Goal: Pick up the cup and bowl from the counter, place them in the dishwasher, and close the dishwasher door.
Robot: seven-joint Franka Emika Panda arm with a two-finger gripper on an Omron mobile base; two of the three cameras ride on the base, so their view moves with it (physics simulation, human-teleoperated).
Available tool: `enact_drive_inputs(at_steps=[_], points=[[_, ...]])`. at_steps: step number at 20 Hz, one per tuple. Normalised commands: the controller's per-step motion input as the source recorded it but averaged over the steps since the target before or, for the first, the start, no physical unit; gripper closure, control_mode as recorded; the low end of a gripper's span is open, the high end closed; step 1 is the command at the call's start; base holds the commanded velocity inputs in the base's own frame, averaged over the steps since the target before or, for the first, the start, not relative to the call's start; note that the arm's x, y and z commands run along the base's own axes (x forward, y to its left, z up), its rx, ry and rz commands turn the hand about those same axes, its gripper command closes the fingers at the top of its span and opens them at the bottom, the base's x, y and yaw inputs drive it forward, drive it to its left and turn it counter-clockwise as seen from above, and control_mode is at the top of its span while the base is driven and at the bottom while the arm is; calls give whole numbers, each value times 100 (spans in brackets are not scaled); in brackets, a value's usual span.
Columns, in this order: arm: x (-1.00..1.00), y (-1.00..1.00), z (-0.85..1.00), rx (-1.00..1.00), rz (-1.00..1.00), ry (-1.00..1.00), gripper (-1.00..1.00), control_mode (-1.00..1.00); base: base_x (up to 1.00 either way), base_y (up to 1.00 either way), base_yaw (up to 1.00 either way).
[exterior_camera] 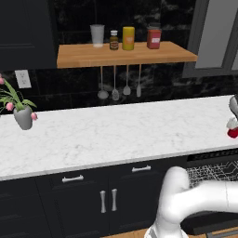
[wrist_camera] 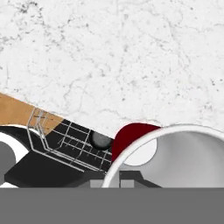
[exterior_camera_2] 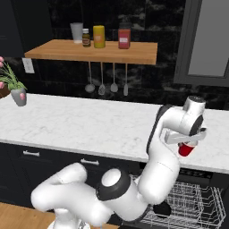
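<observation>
My gripper (exterior_camera_2: 185, 139) is shut on the small red cup (exterior_camera_2: 186, 150), which it holds by the rim near the front edge of the white marble counter (exterior_camera_2: 89, 125). In the left base view the cup (exterior_camera: 232, 133) and gripper (exterior_camera: 234, 122) sit at the far right edge. In the hand view the cup (wrist_camera: 131, 133) shows its red wall and pale inside close up. Below the counter the dishwasher (exterior_camera_2: 192, 201) stands open with its wire rack (wrist_camera: 65, 140) pulled out and its black door (wrist_camera: 39, 171) down. A dark round object (wrist_camera: 101, 141) lies in the rack; I cannot tell whether it is the bowl.
A wooden shelf (exterior_camera: 125, 53) with a grey tumbler (exterior_camera: 97, 35) and jars hangs above the counter, with utensils (exterior_camera: 115, 83) hanging under it. A grey vase of pink flowers (exterior_camera: 22, 116) stands at the counter's left. Dark cabinets (exterior_camera: 93, 200) with silver handles run below.
</observation>
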Motion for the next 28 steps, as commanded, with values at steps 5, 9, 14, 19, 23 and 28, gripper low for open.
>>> enact_drive_inputs(at_steps=[5, 9, 14, 19, 23, 28], points=[[-100, 19, -14, 0, 0, -7, 100, -100, 0, 0, 0], [-64, 0, -11, 0, -15, 9, 100, -100, 0, 0, 0], [-23, -6, -11, 1, -31, 19, 100, -100, 0, 0, 0], [0, -2, -21, 3, -21, 17, 100, -100, 0, 0, 0], [0, 0, -30, 4, -6, 6, 100, -100, 0, 0, 0], [0, -9, -48, 9, 0, 0, 100, -100, 0, 0, 0]])
